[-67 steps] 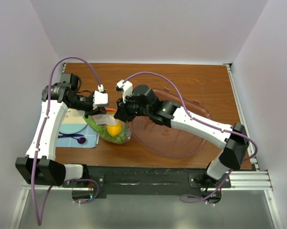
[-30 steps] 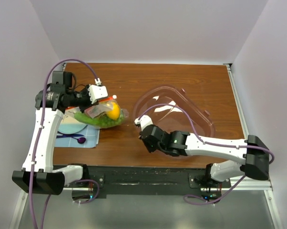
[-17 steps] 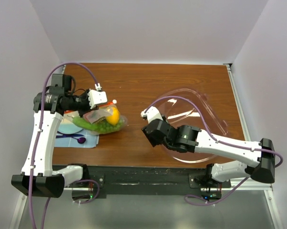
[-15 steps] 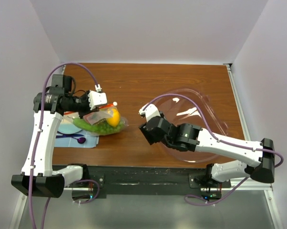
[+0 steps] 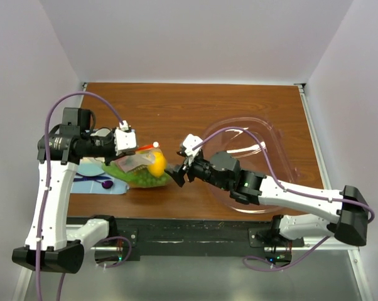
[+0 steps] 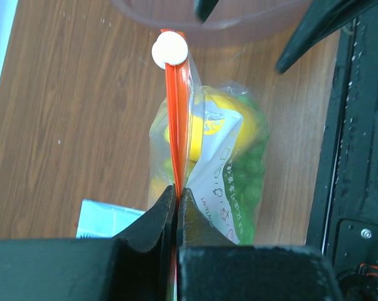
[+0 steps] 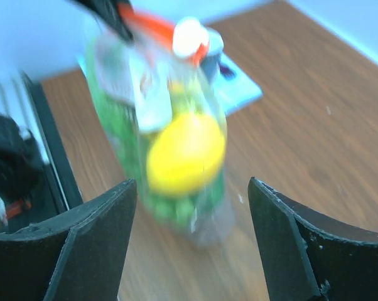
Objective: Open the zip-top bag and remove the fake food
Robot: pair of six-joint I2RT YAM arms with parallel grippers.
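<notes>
The zip-top bag (image 5: 140,168) hangs from my left gripper (image 5: 130,152), its bottom at or near the table. In the left wrist view my left gripper (image 6: 176,195) is shut on the bag's orange zip strip (image 6: 175,119), which has a white slider (image 6: 170,49) at its far end. The fake food shows inside the bag: a yellow fruit (image 5: 156,164) and green pieces (image 5: 143,180). My right gripper (image 5: 176,173) is open just right of the bag. In the right wrist view the bag (image 7: 176,125) and the yellow fruit (image 7: 186,160) stand in front of its spread fingers (image 7: 98,241).
A large clear pink-tinted tub (image 5: 270,147) lies to the right, under my right arm. A blue cloth (image 5: 88,184) with a purple spoon (image 5: 102,184) and a pale plate (image 5: 87,167) lies at the left, beside the bag. The table's near edge is just below.
My right gripper has swung left from the tub to the bag's right side, open. My left gripper still holds the zip strip and has shifted slightly toward the near edge.
</notes>
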